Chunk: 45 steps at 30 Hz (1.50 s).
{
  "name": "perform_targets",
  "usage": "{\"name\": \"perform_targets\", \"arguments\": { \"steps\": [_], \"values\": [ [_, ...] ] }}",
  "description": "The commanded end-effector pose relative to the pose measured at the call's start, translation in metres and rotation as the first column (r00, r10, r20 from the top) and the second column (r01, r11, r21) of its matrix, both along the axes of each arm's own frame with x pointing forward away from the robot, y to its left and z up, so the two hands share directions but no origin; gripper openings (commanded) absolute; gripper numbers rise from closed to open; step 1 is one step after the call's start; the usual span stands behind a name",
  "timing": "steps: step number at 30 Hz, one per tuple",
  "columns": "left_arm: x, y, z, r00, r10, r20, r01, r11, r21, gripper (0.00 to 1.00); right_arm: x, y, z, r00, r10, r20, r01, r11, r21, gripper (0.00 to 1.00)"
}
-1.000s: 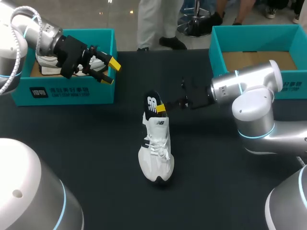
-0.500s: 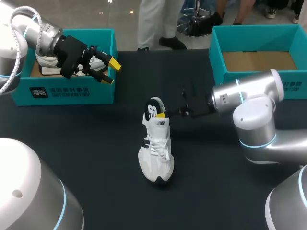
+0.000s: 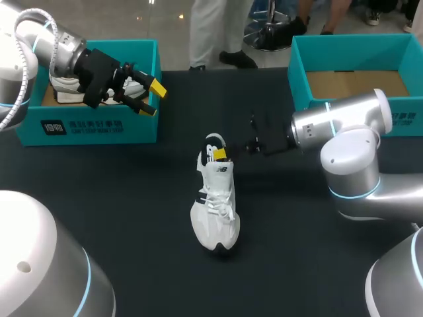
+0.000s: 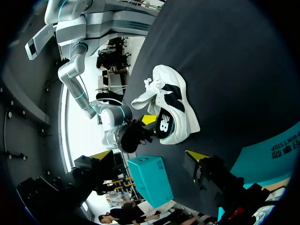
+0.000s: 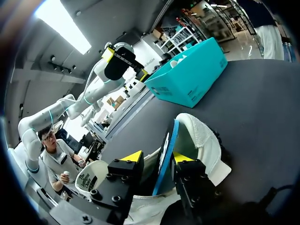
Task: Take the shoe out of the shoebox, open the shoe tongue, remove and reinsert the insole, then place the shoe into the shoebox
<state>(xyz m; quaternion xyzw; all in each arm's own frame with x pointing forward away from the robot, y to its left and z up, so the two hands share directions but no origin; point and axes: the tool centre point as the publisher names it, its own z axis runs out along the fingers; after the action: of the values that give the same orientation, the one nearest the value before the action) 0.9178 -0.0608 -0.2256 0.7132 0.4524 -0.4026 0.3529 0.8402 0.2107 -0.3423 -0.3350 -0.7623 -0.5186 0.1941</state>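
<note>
A white shoe stands on the dark table, toe toward me. A black insole with a blue edge sticks up out of its heel opening. My right gripper is at the heel. In the right wrist view, the insole stands between its parted fingers, with a gap on one side, so the right gripper is open. My left gripper hangs open and empty over the front right corner of the left teal shoebox. The left wrist view shows the shoe ahead on the table.
A second white shoe lies inside the left shoebox. Another teal shoebox with a bare cardboard floor stands at the back right, behind my right arm. Dark tabletop surrounds the shoe.
The insole has sunk lower into the shoe's heel. My right gripper's fingers have parted from it. The left arm has not moved.
</note>
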Motion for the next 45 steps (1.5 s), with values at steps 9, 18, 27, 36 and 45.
{"name": "perform_targets", "arguments": {
  "steps": [9, 18, 27, 36, 45],
  "values": [
    [0.000, 0.000, 0.000, 1.000, -0.001, 0.001, 0.001, 1.000, 0.001, 1.00, 0.015, 0.002, -0.005, 0.999, 0.035, -0.015, -0.035, 0.999, -0.010, 0.00],
    [0.000, 0.000, 0.000, 1.000, -0.001, 0.001, 0.001, 1.000, 0.001, 1.00, -0.002, 0.002, -0.011, 0.998, 0.038, -0.057, -0.038, 0.999, -0.007, 0.00],
    [0.000, 0.000, 0.000, 1.000, -0.001, 0.001, 0.001, 1.000, 0.001, 1.00, -0.013, 0.002, -0.015, 0.997, 0.027, -0.077, -0.028, 1.000, -0.004, 0.00],
    [0.000, 0.000, 0.000, 1.000, -0.001, 0.001, 0.001, 1.000, 0.001, 1.00, -0.010, 0.004, -0.011, 0.997, 0.026, -0.066, -0.026, 1.000, -0.007, 0.33],
    [0.000, 0.000, 0.000, 1.000, -0.001, 0.001, 0.001, 1.000, 0.001, 1.00, -0.006, 0.005, -0.001, 0.999, 0.030, -0.040, -0.031, 0.999, -0.025, 0.71]
  ]
}}
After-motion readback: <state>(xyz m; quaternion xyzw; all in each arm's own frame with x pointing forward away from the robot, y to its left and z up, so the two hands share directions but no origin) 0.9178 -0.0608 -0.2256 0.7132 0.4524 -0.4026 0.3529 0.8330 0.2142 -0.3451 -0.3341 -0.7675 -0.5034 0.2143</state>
